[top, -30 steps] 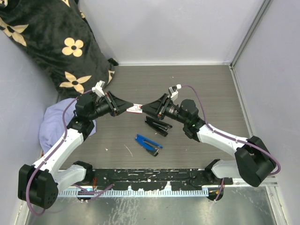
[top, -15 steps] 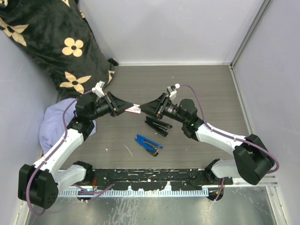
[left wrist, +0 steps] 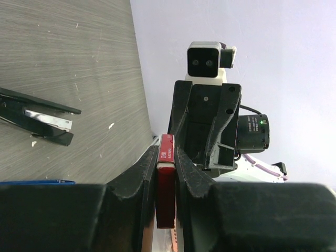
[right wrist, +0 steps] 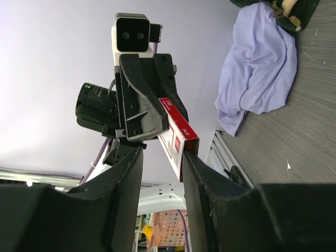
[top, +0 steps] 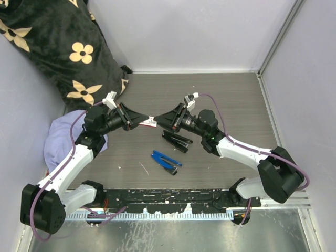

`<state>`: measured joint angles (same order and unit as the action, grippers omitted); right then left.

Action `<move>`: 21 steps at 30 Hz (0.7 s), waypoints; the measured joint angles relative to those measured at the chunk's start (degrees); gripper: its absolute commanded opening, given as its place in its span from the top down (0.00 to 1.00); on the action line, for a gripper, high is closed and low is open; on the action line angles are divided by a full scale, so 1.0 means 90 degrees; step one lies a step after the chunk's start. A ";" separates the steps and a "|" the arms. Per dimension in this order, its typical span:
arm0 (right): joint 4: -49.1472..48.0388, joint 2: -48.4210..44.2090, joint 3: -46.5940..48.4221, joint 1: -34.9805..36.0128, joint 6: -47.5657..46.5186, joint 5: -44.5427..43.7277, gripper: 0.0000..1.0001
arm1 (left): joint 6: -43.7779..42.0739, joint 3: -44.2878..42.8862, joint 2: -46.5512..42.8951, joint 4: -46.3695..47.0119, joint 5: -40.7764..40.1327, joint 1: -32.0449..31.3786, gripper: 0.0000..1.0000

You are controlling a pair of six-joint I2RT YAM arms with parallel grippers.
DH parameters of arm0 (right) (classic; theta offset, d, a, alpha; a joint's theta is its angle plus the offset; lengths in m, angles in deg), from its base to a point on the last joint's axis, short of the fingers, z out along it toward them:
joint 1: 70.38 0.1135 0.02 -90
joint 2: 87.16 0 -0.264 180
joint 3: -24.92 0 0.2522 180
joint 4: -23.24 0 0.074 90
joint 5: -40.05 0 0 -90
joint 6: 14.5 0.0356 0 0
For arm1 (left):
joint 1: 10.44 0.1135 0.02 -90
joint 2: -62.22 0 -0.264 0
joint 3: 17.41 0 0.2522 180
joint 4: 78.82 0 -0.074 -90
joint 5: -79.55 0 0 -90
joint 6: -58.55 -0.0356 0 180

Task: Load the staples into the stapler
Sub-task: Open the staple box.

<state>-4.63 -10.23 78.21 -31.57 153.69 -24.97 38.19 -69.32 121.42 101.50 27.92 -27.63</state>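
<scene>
two staplers lie on the table (top: 226,100) closest to the arm bases: a blue stapler (top: 167,161) nearest, then a black stapler (top: 176,140) just beyond it. neither is touched by anything. in the left wrist view the black one looks hinged partly open, with a strip of bare metal showing.

above and beyond them, the staples (top: 151,122) hang in the air between the two arms. the left gripper (top: 140,122) has its fingers pinched onto the flat faces of the little box. over the last second the right gripper (top: 159,121) has crept leftward. the free end of the box now sits in the gap between its fingers. in the right wrist view these stand roughly half apart and are not clamped, and the box looks close against one of them.

that reads as a hand-over or a two-handed opening of the box. loading the stapler itself has not begun.

the box's long axis runs across the table along the line joining the grippers. its free end points at the right arm.

farther back on the left are a purple cloth (top: 58,142) and a black flowered pillow (top: 68,47).
</scene>
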 measured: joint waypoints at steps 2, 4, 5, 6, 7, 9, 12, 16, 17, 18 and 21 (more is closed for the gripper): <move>-0.0022 0.0039 0.0036 0.0017 0.0002 0.0000 0.58 | 0.0005 0.0005 0.0000 0.0015 0.0000 0.0000 0.81; -0.0046 0.0063 0.0051 0.0029 0.0002 -0.0002 0.58 | 0.0005 0.0005 0.0000 0.0041 0.0000 0.0002 0.81; -0.0053 0.0073 0.0058 0.0036 0.0002 -0.0002 0.58 | 0.0005 0.0005 0.0000 0.0051 0.0000 0.0002 0.81; -0.0061 0.0097 0.0073 0.0044 0.0002 -0.0002 0.58 | 0.0005 0.0005 0.0000 0.0058 0.0000 0.0002 0.81; -0.0068 0.0117 0.0087 0.0051 0.0002 -0.0002 0.58 | 0.0005 0.0007 0.0000 0.0061 0.0000 0.0002 0.81; -0.0080 0.0170 0.0136 0.0063 0.0002 -0.0002 0.58 | 0.0007 0.0007 0.0002 0.0075 -0.0002 0.0005 0.81; -0.0102 0.0233 0.0172 0.0095 0.0005 -0.0005 0.58 | 0.0007 0.0007 0.0002 0.0083 -0.0002 0.0007 0.82; -0.0109 0.0243 0.0172 0.0100 -0.0002 -0.0027 0.53 | 0.0019 0.0017 0.0000 0.0083 -0.0005 0.0007 0.83; -0.0097 0.0240 0.0172 0.0100 -0.0017 -0.0036 0.52 | 0.0022 0.0017 0.0000 0.0080 -0.0007 0.0007 0.83; -0.0066 0.0228 0.0172 0.0104 -0.0044 -0.0056 0.50 | 0.0024 0.0017 0.0000 0.0080 -0.0012 0.0007 0.83; 0.0165 0.0063 0.0172 0.0112 -0.0219 -0.0134 0.45 | 0.0036 0.0041 0.0000 0.0083 -0.0015 0.0007 0.83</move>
<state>-3.14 -9.66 79.77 -30.57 151.72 -26.18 38.52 -68.95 121.42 102.25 27.78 -27.56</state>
